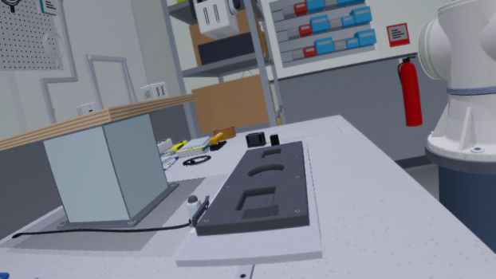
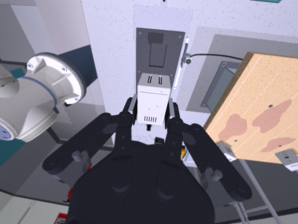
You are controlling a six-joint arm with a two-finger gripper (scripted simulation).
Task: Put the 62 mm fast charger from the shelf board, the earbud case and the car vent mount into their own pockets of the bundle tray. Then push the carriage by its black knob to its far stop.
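Note:
The white fast charger (image 2: 153, 101) with two slots on its end face hangs high over the table, and my gripper's (image 2: 152, 108) two fingers clamp its left and right sides. In the side camera it shows at the top edge (image 1: 216, 18). Below it lies the dark bundle tray (image 1: 261, 187) with three empty pockets: a rectangular one nearest, a curved one, a small one. Two more white chargers (image 1: 154, 91) (image 1: 86, 108) stand on the wooden shelf board (image 1: 91, 119). A black car vent mount (image 1: 255, 139) and a small black case (image 1: 274, 139) sit beyond the tray. The knobbed carriage (image 1: 194, 204) is at the tray's left edge.
The shelf board's grey-blue support box (image 1: 105, 171) stands left of the tray, with a black cable (image 1: 99, 230) running along its base. My white arm base (image 1: 462, 119) rises at the right. Tools and a black ring (image 1: 196, 160) clutter the far table.

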